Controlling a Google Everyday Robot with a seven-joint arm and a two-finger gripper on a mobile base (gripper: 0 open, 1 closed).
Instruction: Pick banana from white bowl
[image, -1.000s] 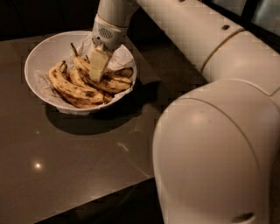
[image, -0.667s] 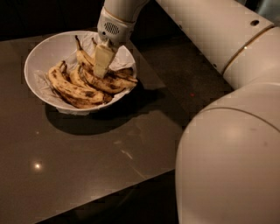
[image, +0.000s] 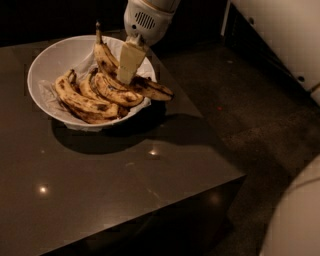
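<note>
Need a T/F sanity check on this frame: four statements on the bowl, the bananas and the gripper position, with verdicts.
1. The white bowl sits on the dark table. True.
2. The bowl holds a single fruit. False: several spotted bananas lie in it.
3. The gripper holds the long-stemmed banana, over the bowl's right side as seen. True.
4. The long-stemmed banana lies on the table outside the bowl. False: it is held in the gripper, its dark end poking over the rim.
</note>
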